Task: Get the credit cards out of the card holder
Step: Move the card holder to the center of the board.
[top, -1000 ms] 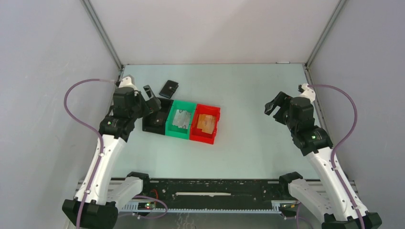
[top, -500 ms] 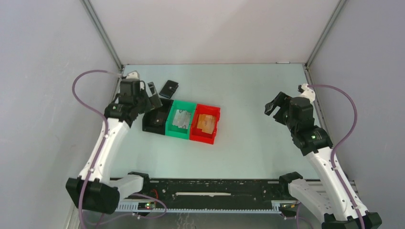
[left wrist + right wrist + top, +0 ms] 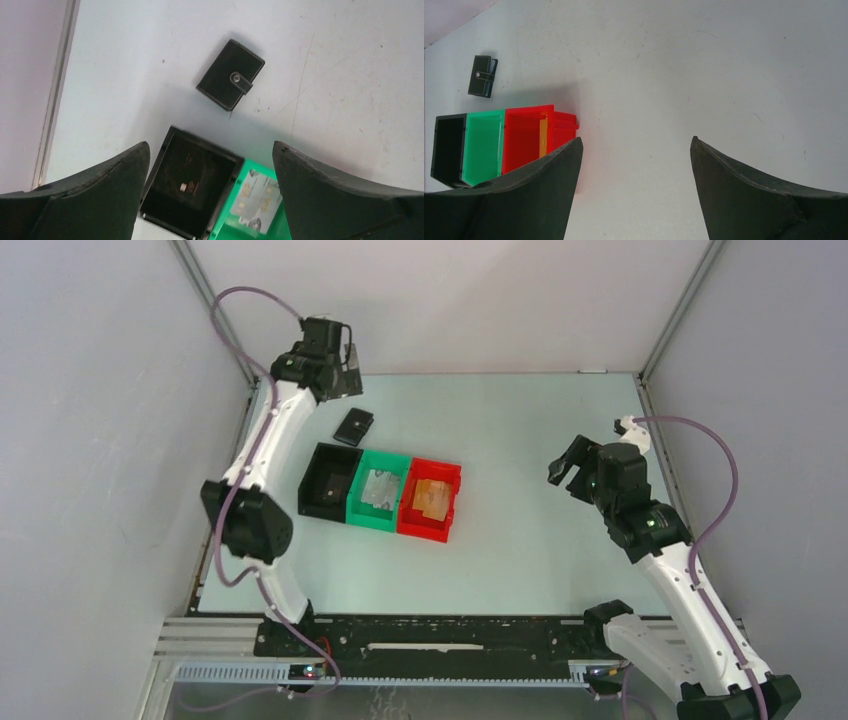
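Top view: the holder (image 3: 353, 426) lies closed on the desk (image 3: 520, 410), just behind the black bin (image 3: 328, 483); no cards show. Left wrist: left claw (image 3: 210, 147) spread above it; likely light, thin, slick, so pinch its edges and lift the snap tab (image 3: 242, 82). Right wrist: right claw (image 3: 636, 142) spread, well apart.

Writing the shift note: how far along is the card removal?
Nothing looks done yet: the card holder lies closed on the table, strap snapped. In hand: nothing; the left gripper hangs open above it, the right gripper open and empty farther right. Left: unsnap, open, pull the cards out.
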Action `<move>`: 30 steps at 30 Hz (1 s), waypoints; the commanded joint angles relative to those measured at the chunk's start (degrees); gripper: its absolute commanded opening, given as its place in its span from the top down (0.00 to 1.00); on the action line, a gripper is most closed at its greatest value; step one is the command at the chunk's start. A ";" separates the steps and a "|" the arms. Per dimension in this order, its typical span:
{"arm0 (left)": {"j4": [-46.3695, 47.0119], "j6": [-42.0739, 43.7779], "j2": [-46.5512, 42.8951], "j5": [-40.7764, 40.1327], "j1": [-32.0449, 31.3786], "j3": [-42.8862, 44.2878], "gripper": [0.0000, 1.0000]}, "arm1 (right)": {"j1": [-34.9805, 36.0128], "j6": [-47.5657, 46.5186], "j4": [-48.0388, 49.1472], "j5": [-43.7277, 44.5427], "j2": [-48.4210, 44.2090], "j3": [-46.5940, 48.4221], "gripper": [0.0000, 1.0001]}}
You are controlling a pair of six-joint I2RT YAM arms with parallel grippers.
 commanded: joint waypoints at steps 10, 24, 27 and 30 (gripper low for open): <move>-4.25 3.87 27.24 2.64 -0.55 26.09 0.12 | 1.28 1.54 -1.89 0.04 0.58 1.84 0.12; -5.40 -8.42 36.94 4.76 1.70 25.40 0.17 | 1.70 2.61 -3.39 1.67 0.55 1.89 0.13; -5.94 -7.70 37.69 3.09 1.71 25.47 0.18 | 1.73 2.55 -3.99 2.17 0.46 1.82 0.13; -6.39 -5.71 38.30 2.28 1.68 25.31 0.18 | 1.73 2.73 -3.89 2.10 0.56 1.88 0.13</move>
